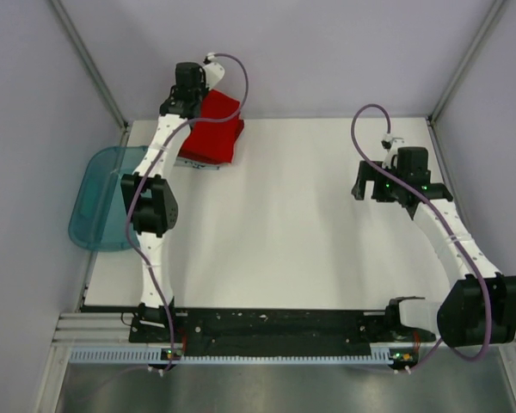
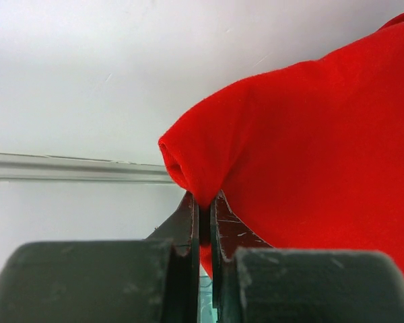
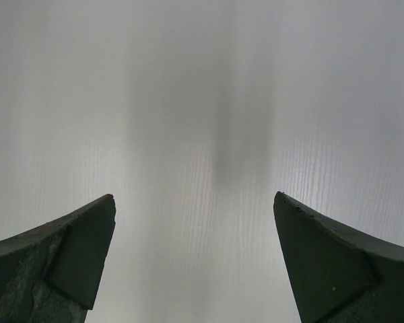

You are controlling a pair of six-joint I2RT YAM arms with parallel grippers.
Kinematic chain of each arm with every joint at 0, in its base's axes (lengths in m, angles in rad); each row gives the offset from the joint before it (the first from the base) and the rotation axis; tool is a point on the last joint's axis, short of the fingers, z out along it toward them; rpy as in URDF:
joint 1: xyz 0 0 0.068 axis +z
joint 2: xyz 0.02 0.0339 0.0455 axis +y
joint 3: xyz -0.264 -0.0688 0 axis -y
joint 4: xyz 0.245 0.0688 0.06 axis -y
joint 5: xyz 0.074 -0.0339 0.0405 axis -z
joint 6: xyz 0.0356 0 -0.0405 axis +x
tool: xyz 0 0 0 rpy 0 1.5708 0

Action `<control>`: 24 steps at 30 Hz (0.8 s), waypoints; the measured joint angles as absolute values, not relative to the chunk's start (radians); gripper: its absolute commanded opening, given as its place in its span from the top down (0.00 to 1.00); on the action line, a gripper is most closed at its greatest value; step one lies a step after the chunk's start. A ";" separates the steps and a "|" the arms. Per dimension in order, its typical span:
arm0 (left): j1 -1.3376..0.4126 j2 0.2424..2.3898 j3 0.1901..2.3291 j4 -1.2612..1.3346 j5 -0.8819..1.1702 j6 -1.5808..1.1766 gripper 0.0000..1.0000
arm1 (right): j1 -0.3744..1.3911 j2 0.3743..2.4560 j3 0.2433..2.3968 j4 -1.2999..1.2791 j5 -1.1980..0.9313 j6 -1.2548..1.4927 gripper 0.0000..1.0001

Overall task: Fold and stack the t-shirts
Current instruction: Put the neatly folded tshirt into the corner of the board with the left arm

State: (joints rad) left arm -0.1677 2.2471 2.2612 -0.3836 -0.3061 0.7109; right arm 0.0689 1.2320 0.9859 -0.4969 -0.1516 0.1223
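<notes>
- Off the left edge of the white bench (image 1: 310, 232), a translucent teal tub (image 1: 99, 206) overhangs, close to the pale grey wall (image 1: 34, 129) and a slanting metal frame post (image 1: 90, 60).
- At the far left corner of the bench, the red t-shirts (image 1: 211, 142) lie in a folded pile, plain and soft.
- Over that pile, the left tool (image 2: 204, 202) is pinched tight on a rolled fold of the top t-shirt (image 2: 310, 134).
- Over bare bench at the right, the right tool (image 3: 194, 195) hangs with its jaws wide, holding nothing.

Fold of red t-shirt (image 2: 310, 148) in gripper (image 2: 204, 200)
</notes>
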 measured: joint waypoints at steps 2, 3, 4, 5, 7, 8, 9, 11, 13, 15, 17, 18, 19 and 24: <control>-0.157 2.247 2.261 -0.381 -0.303 0.713 1.00 | 0.069 1.232 0.986 -0.497 -0.150 0.122 0.01; -0.153 2.247 2.261 -0.380 -0.303 0.714 1.00 | 0.069 1.232 0.986 -0.497 -0.150 0.122 0.01; -0.147 2.247 2.261 -0.377 -0.303 0.715 1.00 | 0.069 1.232 0.986 -0.497 -0.150 0.121 0.01; -0.142 2.247 2.261 -0.373 -0.303 0.717 1.00 | 0.069 1.232 0.986 -0.497 -0.150 0.121 0.01; -0.134 2.247 2.261 -0.366 -0.304 0.723 1.00 | 0.069 1.232 0.986 -0.497 -0.150 0.121 0.01; -0.130 2.248 2.261 -0.360 -0.304 0.727 1.00 | 0.069 1.232 0.986 -0.497 -0.149 0.119 0.01; -0.126 2.250 2.262 -0.352 -0.304 0.730 1.00 | 0.069 1.232 0.986 -0.497 -0.148 0.117 0.01; -0.122 2.260 2.275 -0.343 -0.304 0.736 1.00 | 0.069 1.232 0.986 -0.497 -0.146 0.114 0.01; -0.118 2.286 2.303 -0.327 -0.304 0.742 1.00 | 0.069 1.232 0.986 -0.497 -0.143 0.112 0.01; -0.115 2.313 2.314 -0.298 -0.304 0.754 0.63 | 0.069 1.232 0.986 -0.497 -0.140 0.111 0.01; -0.113 2.340 2.316 -0.275 -0.305 0.772 0.23 | 0.069 1.232 0.986 -0.497 -0.136 0.107 0.01; -0.113 2.357 2.318 -0.257 -0.310 0.782 0.04 | 0.069 1.232 0.986 -0.497 -0.135 0.107 0.01; -0.113 2.377 2.325 -0.235 -0.320 0.791 0.01 | 0.069 1.232 0.986 -0.497 -0.133 0.106 0.01; -0.113 2.465 2.399 -0.206 -0.382 0.785 0.02 | 0.069 1.232 0.986 -0.497 -0.132 0.105 0.01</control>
State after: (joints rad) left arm -0.1127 2.4645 2.3993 -0.2062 -0.3817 0.7845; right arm 0.0689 1.2320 0.9859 -0.4969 -0.1322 0.1047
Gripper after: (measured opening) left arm 0.986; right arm 0.987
